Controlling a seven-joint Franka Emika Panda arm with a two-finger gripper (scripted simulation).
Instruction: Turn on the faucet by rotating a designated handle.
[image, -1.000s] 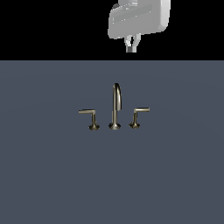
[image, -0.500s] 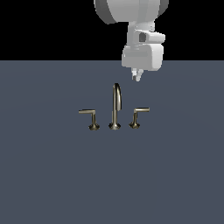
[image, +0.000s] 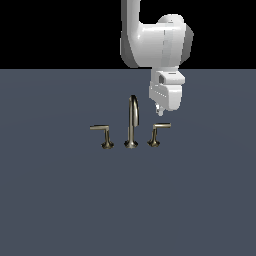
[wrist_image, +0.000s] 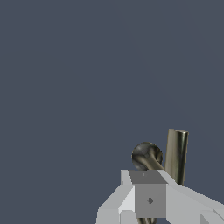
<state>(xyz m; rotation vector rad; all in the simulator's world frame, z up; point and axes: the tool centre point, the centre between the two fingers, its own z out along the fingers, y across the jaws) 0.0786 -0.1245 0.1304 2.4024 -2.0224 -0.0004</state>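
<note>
Slate-grey table (image: 60, 200) fills the scene under a black backdrop. Whether the fingers (image: 159, 111) are open or closed cannot be told; they hang just above the designated handle (image: 157, 132), apart from it. That handle stands at the exterior view's right of the faucet (image: 132, 122), its thin lever pointing right. In the wrist view the lever (wrist_image: 176, 154) shows beside the grey fingers. The mirror-image handle (image: 102, 134) stands on the exterior view's left.

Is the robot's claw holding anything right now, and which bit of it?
No, nothing is held. The claw hangs just above the handle whose lever points to the exterior view's right, next to the tall spout, not touching it.
</note>
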